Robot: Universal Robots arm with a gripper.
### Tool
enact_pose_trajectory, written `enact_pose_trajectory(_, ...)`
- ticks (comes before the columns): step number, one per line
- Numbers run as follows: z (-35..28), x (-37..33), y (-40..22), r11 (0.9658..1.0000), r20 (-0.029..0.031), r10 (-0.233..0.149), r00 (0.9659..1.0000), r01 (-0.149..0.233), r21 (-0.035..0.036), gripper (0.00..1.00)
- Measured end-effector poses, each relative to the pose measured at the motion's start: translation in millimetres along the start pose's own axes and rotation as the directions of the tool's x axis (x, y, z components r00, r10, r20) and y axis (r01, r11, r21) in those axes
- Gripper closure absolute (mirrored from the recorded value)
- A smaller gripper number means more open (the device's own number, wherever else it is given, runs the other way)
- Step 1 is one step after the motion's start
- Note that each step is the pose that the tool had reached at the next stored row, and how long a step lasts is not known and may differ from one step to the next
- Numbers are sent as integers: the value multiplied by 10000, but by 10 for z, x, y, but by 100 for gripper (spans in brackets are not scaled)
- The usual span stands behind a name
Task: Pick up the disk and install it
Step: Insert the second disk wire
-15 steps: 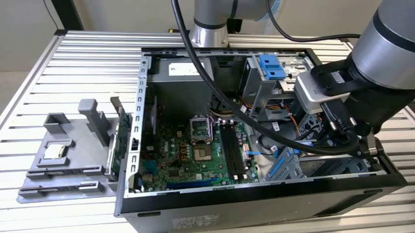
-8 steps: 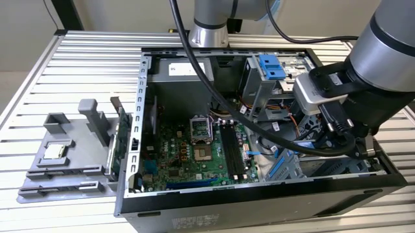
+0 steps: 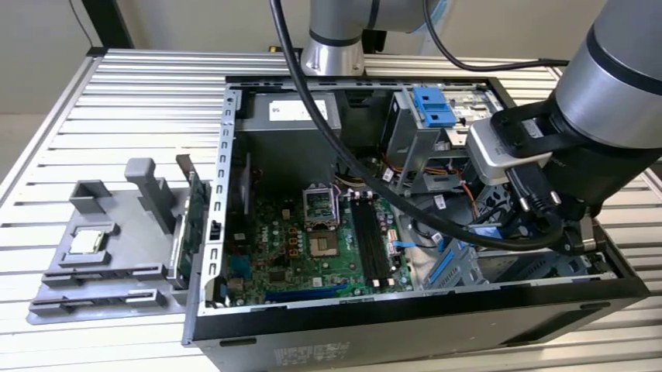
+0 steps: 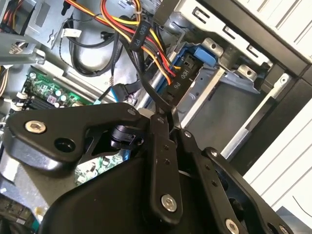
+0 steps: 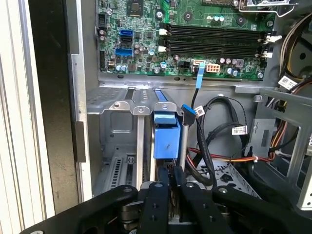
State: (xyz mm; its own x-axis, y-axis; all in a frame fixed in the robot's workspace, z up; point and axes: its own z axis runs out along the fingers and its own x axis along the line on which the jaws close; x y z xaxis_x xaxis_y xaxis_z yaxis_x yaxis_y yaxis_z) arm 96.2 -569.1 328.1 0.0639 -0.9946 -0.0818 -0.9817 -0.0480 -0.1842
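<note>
while upright in the case (image 3: 310, 341), disk (image 5: 166, 136) sits.

The disk (image 5: 165, 134) stands on edge in the case's (image 3: 414, 322) bay.

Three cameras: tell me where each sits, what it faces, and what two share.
Exterior view: off the arm, above the table, looking down into the open computer case; the arm shows.
First wrist view: on the wrist, facing the drive bay and circuit board, over the gripper.
Second wrist view: on the wrist, facing cables.
Both wrist views share the gripper.
</note>
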Motion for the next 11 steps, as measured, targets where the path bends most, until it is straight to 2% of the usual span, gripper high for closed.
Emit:
enact_pose_trajectory(4,1,0,0,10000,0,0,10000,0,0,100)
enact_pose_trajectory(5,8,0,1,10000,15,2,10000,-2,1,0)
enact_pose_trajectory(9,-3,0,-1,10000,-2,3,10000,-3,0,0)
enact_pose_trajectory(11,-82,-6,-16,10000,9,7,10000,-7,1,0)
